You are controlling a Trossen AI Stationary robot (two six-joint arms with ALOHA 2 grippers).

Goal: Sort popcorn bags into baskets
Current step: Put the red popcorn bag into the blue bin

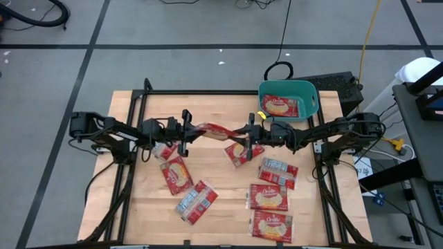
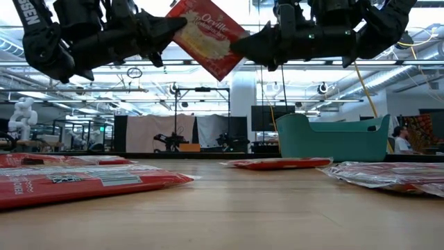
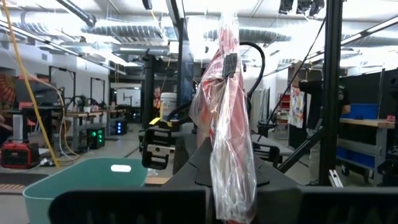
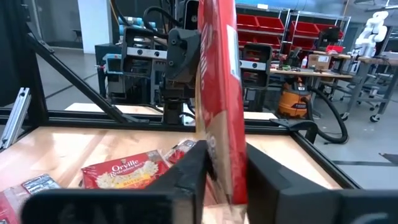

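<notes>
One red popcorn bag (image 1: 216, 129) hangs in the air over the table's middle, between both grippers. In the low view this bag (image 2: 208, 31) shows its yellow popcorn face, tilted. My left gripper (image 1: 188, 131) is shut on its left end and my right gripper (image 1: 248, 131) is still closing on its right end. The teal basket (image 1: 288, 99) stands at the table's far right corner with one bag (image 1: 280, 106) lying flat inside. Several other bags lie flat on the table, such as one (image 1: 176, 174) near the left and one (image 1: 268, 197) near the right. My left gripper (image 3: 233, 199) pinches the bag's left end (image 2: 182, 21) between its two fingers, coming level from the table's left. The bag stands edge-on between the fingers (image 3: 186, 199), lifted clear of the table. My right gripper (image 4: 224, 180) is closing on the bag's right end (image 2: 232, 52) between its two fingers, coming level from the table's right. The bag sits edge-on between the fingers (image 4: 186, 174), clear of the table and tilted.
A bag (image 1: 243, 152) lies just below the right gripper and another (image 1: 163, 149) under the left arm. More bags (image 1: 197, 202) (image 1: 278, 171) (image 1: 271, 226) cover the near half. Black frame rails (image 1: 208, 93) run along the table's far edge and sides.
</notes>
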